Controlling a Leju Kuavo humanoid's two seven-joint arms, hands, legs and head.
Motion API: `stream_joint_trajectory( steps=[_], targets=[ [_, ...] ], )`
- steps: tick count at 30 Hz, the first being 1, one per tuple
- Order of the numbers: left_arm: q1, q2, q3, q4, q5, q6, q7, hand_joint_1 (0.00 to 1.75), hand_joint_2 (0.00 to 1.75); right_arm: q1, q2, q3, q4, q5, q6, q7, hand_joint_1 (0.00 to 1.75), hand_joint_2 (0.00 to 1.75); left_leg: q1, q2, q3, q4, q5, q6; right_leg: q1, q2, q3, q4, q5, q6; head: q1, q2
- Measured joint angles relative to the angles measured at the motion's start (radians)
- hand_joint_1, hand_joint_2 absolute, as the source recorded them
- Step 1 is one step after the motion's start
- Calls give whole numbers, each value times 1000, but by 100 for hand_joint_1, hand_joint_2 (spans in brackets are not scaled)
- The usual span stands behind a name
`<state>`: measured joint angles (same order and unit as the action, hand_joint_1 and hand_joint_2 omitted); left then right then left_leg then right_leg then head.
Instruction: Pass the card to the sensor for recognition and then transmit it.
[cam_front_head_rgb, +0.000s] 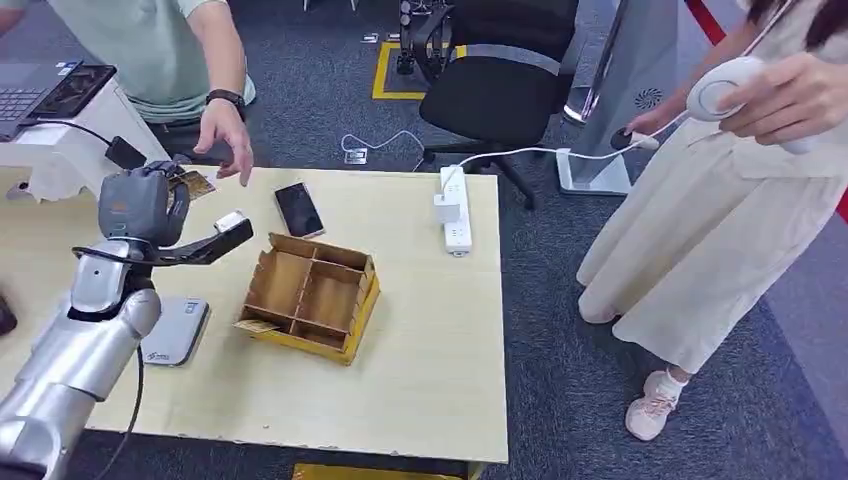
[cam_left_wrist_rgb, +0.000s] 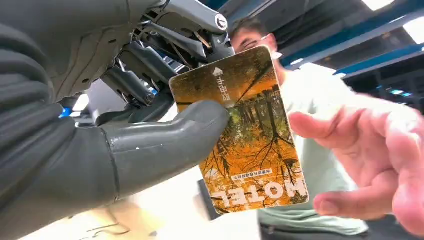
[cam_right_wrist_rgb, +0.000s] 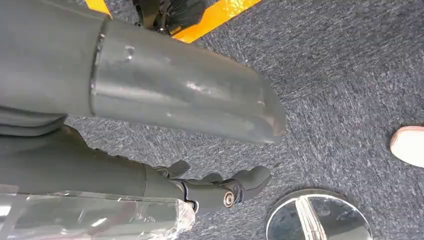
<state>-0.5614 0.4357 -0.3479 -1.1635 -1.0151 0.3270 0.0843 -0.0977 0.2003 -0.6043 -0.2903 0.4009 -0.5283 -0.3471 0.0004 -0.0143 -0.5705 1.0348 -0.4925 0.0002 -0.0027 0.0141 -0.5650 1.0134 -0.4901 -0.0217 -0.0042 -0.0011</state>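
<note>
**Card handoff over the counter**

Left robot hand is pinching the orange hotel card above the counter, and a person's hand is reaching in close. Right robot hand is hanging over the carpet, fingers apart, holding nothing.

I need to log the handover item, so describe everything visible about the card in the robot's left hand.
The card is a thin, glossy, plastic-looking rectangle with rounded corners, printed with orange autumn trees, a small white arrow and the word HOTEL, which reads upside down in the left wrist view. The left hand pinches it between the thumb and fingers, raised above the table's far left corner. A person's hand reaches toward it, not touching.
</note>
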Motion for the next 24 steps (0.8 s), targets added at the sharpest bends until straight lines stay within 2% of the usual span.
stream_joint_trajectory(
  steps=[4,9,24],
  targets=[
    [62,24,69,4,10,1,29,175,175,1,0,0,0,-6,0,0,0,0,0,1,0,0,0,0,0,2,0,0,0,0,0,0],
    [116,37,127,-23,-1,11,33,175,175,1,0,0,0,-15,0,-2,0,0,0,0,0,0,0,0,0,1,0,0,0,0,0,0],
    [118,23,152,-51,-16,20,28,175,175,1,0,-1,0,-30,-5,-2,0,0,0,0,0,0,0,0,0,0,0,0,0,0,0,0]
  ],
)
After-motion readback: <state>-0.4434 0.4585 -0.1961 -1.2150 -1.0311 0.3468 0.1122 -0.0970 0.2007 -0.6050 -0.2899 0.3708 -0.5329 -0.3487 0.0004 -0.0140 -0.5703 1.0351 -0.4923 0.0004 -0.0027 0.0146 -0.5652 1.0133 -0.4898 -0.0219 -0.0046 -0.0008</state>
